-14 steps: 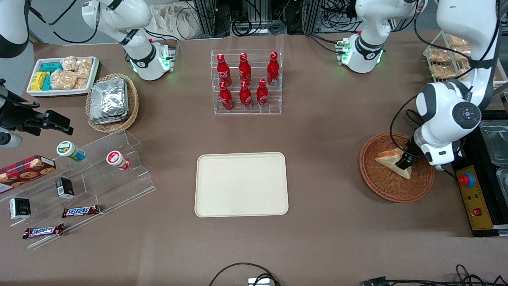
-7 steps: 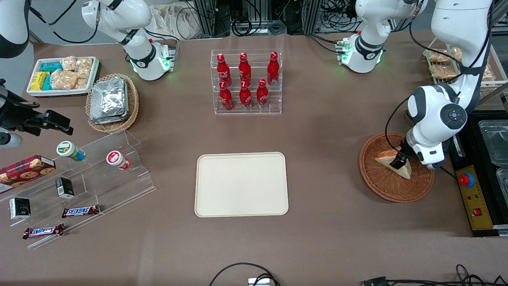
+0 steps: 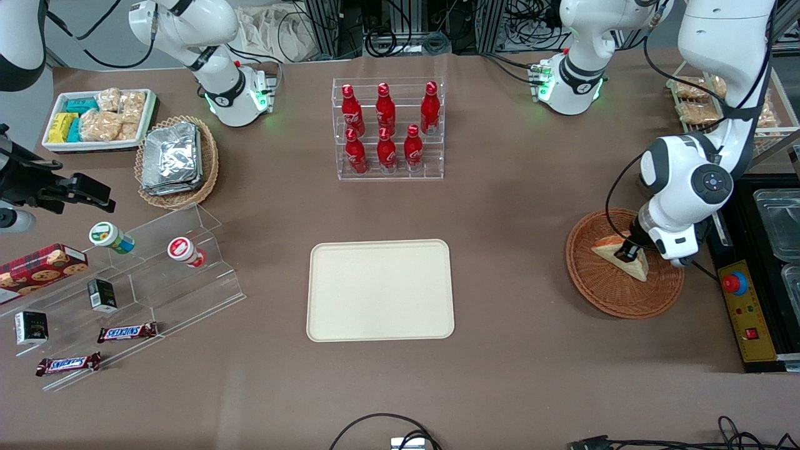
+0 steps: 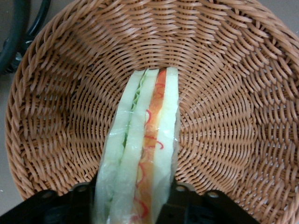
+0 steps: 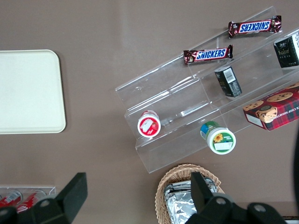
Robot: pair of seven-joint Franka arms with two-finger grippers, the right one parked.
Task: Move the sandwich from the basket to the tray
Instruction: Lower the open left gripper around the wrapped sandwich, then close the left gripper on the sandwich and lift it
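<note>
Wicker basket (image 4: pixel 224 93): your pincer (image 4: pixel 133 200) straddles the sandwich (image 4: pixel 142 154) (grip looks closed on it); next, lift toward the tray (image 3: pixel 380 290).

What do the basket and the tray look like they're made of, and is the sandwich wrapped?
The basket looks like woven wicker: reddish-brown strands in ribbed rows. The tray seems to be smooth cream plastic, matte, with a low moulded rim. The sandwich appears wrapped in clear glossy film, judging by the sheen. The pincer sits at it, fingers on either side.
</note>
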